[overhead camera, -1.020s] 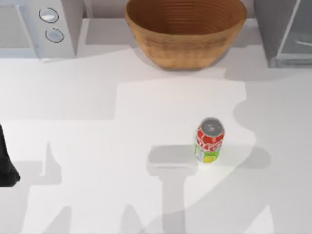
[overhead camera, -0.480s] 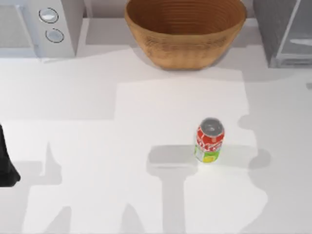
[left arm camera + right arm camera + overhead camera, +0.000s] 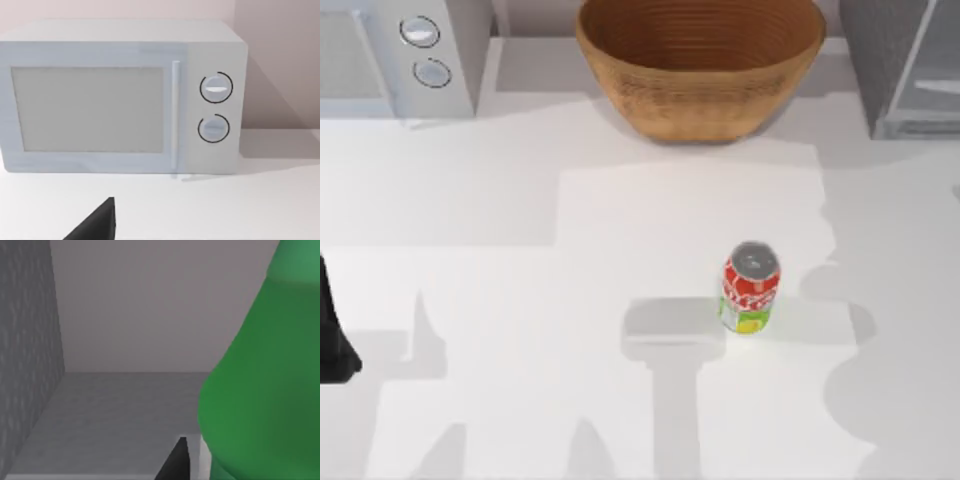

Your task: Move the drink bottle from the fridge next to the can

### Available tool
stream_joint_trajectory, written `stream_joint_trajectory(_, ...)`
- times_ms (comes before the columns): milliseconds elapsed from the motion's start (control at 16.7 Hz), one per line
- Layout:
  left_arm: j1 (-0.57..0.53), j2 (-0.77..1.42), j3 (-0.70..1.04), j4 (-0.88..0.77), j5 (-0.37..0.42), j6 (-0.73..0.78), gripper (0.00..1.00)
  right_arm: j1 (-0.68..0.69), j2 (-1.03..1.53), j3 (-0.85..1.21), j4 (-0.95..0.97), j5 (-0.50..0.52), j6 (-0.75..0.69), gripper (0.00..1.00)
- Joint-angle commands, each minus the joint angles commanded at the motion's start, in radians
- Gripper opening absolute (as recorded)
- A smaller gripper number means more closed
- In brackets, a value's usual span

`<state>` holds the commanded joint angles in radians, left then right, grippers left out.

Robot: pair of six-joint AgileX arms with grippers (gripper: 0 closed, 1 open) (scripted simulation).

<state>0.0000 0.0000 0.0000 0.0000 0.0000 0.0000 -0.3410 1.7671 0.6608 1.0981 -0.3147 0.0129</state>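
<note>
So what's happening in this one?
The right wrist view sits close to the green translucent plastic bottle inside the grey metallic fridge, so that arm is working there. The short red can stands alone on the white table. The left arm is parked at the table's left edge.

Across the top view, the one visible change is in the shadows cast on the worktop (image 3: 520, 200) at its right side. The rounded dark patch that lay just right of the can (image 3: 750, 287) a second ago has broken up: its edge has shifted toward the top view's right and lower right, and now forms a lumpier outline, with one lobe level with the can and a larger one nearer the lower right corner. A small dark speck has also appeared at the top view's right edge, below the fridge (image 3: 905, 65).
</note>
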Motion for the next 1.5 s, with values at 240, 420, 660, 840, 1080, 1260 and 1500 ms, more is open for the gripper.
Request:
stream_joint_trajectory(240,0.0,0.0,0.0,0.0,0.0,0.0,1.0,0.07,0.016,-0.047,0.063,0.07,0.01,0.0)
stream_joint_trajectory(420,0.0,0.0,0.0,0.0,0.0,0.0,1.0,0.223,0.036,-0.148,0.177,0.213,0.021,0.0)
stream_joint_trajectory(660,0.0,0.0,0.0,0.0,0.0,0.0,1.0,0.502,0.047,-0.326,0.351,0.471,0.024,0.0)
stream_joint_trajectory(840,0.0,0.0,0.0,0.0,0.0,0.0,1.0,0.675,0.043,-0.449,0.456,0.639,0.023,0.0)
stream_joint_trajectory(1080,0.0,0.0,0.0,0.0,0.0,0.0,1.0,0.762,0.031,-0.526,0.513,0.726,0.023,0.0)
stream_joint_trajectory(1260,0.0,0.0,0.0,0.0,0.0,0.0,1.0,0.758,0.035,-0.523,0.51,0.723,0.025,0.0)
stream_joint_trajectory(1500,0.0,0.0,0.0,0.0,0.0,0.0,1.0,0.762,0.031,-0.526,0.512,0.726,0.023,0.0)
